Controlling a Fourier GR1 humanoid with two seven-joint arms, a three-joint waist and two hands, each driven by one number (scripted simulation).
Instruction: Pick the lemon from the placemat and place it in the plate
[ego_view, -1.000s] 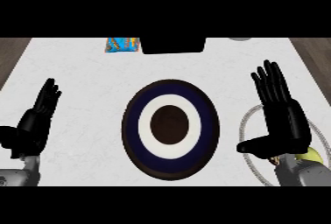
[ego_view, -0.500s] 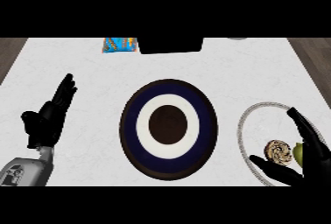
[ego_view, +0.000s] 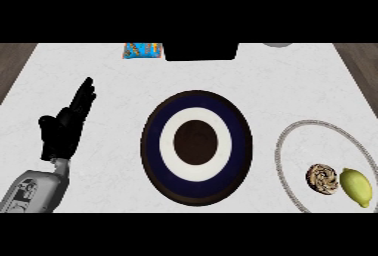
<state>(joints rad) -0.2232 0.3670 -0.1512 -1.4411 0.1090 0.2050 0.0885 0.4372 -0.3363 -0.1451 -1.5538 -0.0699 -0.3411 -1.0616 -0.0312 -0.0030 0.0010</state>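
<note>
While my left hand (ego_view: 65, 131) rests with fingers straight over the white counter (ego_view: 295, 90), dark wood floor (ego_view: 15, 55) edging it, the navy-rimmed plate (ego_view: 196, 145) sits at centre. The smooth yellow lemon (ego_view: 356, 186) lies on the round placemat (ego_view: 317, 145) at right.

Out of view now: right robot hand. Uncovered: lemon (ego_view: 356, 187) on placemat (ego_view: 279, 150). Shifted higher, inward: left robot hand (ego_view: 65, 131).
</note>
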